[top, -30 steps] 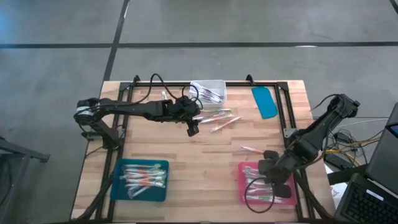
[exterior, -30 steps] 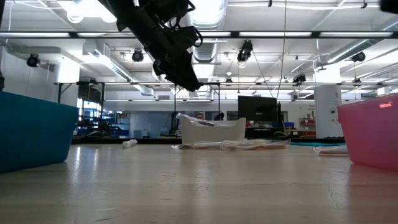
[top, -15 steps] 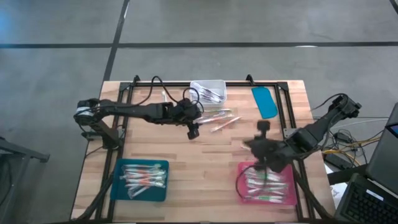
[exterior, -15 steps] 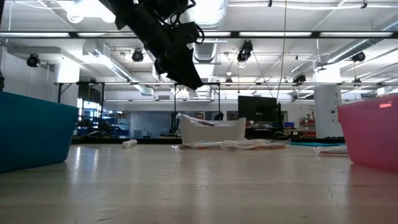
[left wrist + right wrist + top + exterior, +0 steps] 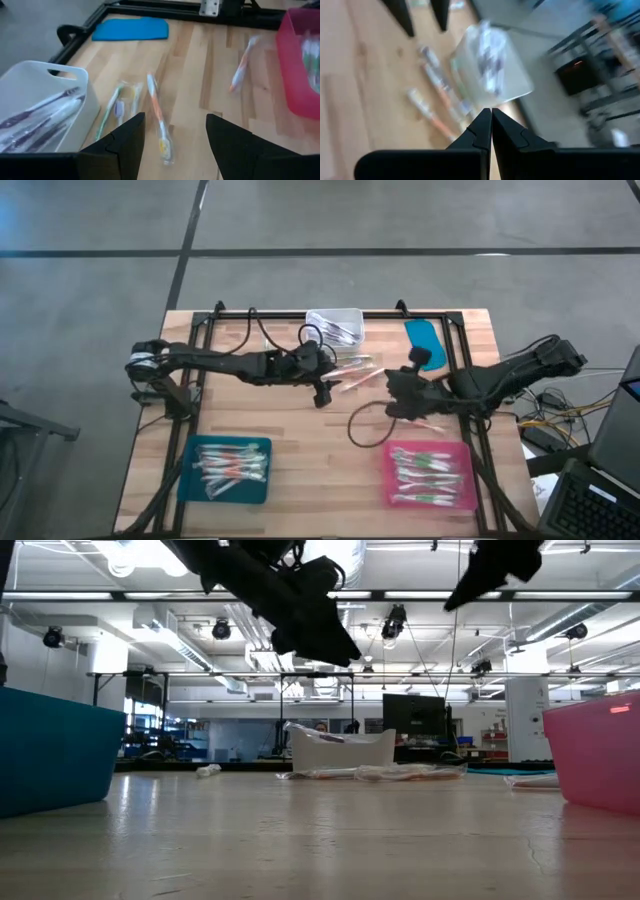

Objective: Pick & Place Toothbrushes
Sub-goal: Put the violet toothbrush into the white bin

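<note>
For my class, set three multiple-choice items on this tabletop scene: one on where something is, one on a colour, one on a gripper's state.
1. Where does the small white plastic bin stand?
A. at the table's far edge
B. inside the pink tray
C. on the floor

2. What colour is the rectangular tray on the right arm's side?
A. yellow
B. pink
C. black

3. How do the right gripper's fingers stand?
A. wide apart
B. shut on a tray
C. shut, holding nothing

Answers: 1 A, the high view shows the bin by the far rail, near the loose toothbrushes. 2 B, the high view shows it pink. 3 C, the right wrist view shows the fingertips meeting with nothing between them.
</note>
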Available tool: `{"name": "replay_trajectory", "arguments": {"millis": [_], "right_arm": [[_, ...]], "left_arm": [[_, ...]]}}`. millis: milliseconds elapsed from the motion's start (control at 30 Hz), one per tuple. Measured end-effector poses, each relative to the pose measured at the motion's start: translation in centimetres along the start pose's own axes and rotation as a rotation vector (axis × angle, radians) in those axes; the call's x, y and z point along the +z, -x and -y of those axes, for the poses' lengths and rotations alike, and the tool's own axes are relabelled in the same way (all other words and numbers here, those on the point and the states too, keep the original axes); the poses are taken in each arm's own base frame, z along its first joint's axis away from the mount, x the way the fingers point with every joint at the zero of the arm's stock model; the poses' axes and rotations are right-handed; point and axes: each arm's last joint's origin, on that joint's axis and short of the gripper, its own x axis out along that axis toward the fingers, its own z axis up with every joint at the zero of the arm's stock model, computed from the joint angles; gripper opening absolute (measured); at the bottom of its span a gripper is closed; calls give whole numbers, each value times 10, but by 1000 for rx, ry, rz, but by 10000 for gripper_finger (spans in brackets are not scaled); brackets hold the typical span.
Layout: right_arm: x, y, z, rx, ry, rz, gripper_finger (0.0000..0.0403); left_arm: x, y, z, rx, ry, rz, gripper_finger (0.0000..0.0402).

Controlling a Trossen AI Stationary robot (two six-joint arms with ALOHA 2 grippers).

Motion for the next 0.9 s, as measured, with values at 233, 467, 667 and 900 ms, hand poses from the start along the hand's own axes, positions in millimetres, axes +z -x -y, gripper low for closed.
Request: {"name": "replay_trajectory", "arguments": {"millis": [233,467,667,900], "right_arm": [[-13,-45,-1,251,-21,-50,8],[-24,-72,8,329,-89,50,8],[-29,-76,21,338,-172,232,8],[-43,-76,27,292,-200,367,8]], "left_arm": [[-7,-13,3,-46,-26,-51,213],[-17,-25,5,-43,-20,-94,213],[-25,-37,6,-43,-23,-128,213],[-37,-55,6,-35,-27,-169,213]]}}
